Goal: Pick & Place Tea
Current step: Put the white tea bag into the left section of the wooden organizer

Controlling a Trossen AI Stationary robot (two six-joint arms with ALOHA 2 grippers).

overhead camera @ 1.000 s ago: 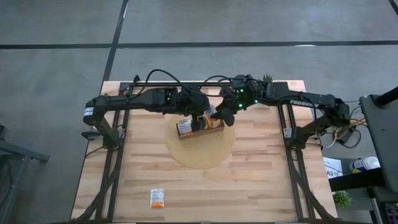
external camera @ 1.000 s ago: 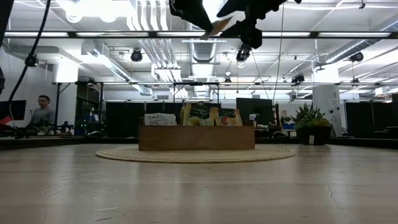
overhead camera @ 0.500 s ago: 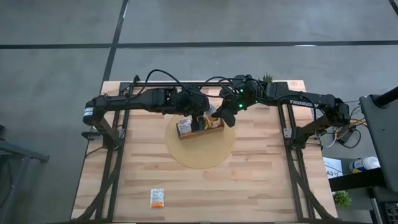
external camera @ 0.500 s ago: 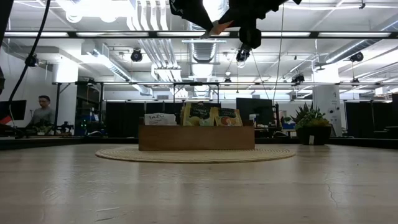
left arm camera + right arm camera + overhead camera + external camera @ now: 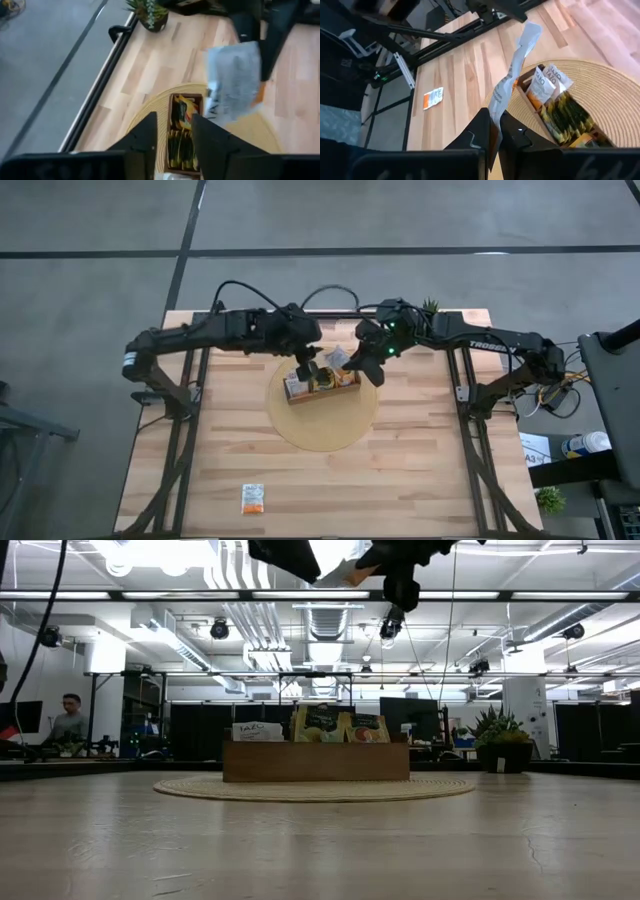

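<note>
1. Lying alone near the table's front edge, one white-and-orange sachet (image 5: 253, 498) is well apart from both arms.
2. Farther back, the tray (image 5: 322, 388) on the round mat (image 5: 322, 420) holds more tea.
3. Above it, the right gripper (image 5: 491, 131) is clamped on a white sachet (image 5: 512, 75), long axis running away from the jaws.
4. Just left, the left gripper (image 5: 172, 131) stands apart, empty.

Both pincers crowd above tray (image 5: 322, 383), bare tabletop (image 5: 420, 460) in front, lone sachet (image 5: 253, 498) near edge
</note>
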